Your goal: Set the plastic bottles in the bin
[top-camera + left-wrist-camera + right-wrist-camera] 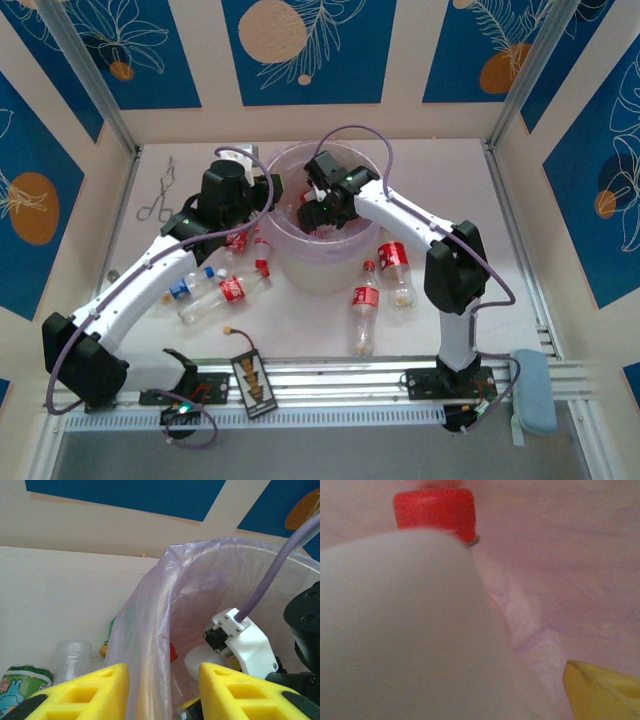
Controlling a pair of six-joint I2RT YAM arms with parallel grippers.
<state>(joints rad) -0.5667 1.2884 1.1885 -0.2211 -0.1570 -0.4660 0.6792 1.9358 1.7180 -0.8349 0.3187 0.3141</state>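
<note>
This is a robotics lab cell, not a home. A white tabletop point(300, 320) stands inside printed blue wall panels point(305, 45) held by aluminium posts point(85, 75). The left arm point(140, 270) and the right arm point(410, 215) are bolted to a metal rail point(340, 375) at the near edge, and a lilac cable point(280, 566) hangs loose.

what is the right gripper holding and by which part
Cannot be told: a red-capped bottle sits close up at the right gripper in the bin, but whether its fingers grip it is hidden.
</note>
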